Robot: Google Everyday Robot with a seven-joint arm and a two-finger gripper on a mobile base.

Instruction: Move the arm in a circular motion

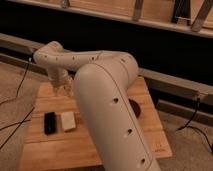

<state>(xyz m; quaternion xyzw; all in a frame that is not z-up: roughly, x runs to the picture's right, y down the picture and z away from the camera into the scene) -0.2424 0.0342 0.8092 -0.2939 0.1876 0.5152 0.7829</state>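
My cream-white arm [107,100] fills the middle of the camera view. Its thick segment rises from the bottom right, bends at the top, and reaches left to a rounded joint [50,54]. From there it drops to the pale gripper [62,89], which hangs just above the far left part of the wooden table [42,145].
A black rectangular object [50,122] and a white block [68,121] lie side by side on the table's left half. A dark bowl [135,108] shows partly behind the arm on the right. Cables [20,82] run on the floor to the left. A dark rail wall stands behind.
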